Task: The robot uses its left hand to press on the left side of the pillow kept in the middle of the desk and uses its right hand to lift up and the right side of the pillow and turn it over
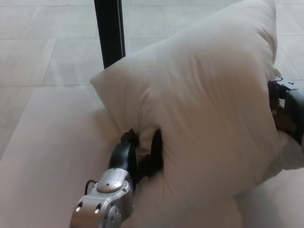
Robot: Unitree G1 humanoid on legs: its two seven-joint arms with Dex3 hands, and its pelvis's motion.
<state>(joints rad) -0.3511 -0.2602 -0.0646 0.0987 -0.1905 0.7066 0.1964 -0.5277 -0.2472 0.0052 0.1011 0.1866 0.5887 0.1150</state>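
A large white pillow stands tilted up on the pale desk, its right side raised high toward the picture's top right. My left hand presses into the pillow's lower left edge, black fingers sunk in the fabric and apart, holding nothing. At the right edge, part of my right arm shows behind the pillow's raised side; the hand itself is partly hidden by the pillow.
A black vertical post stands behind the desk at the upper left. Beyond the desk lies a pale tiled floor. Bare desk surface lies left of my left arm.
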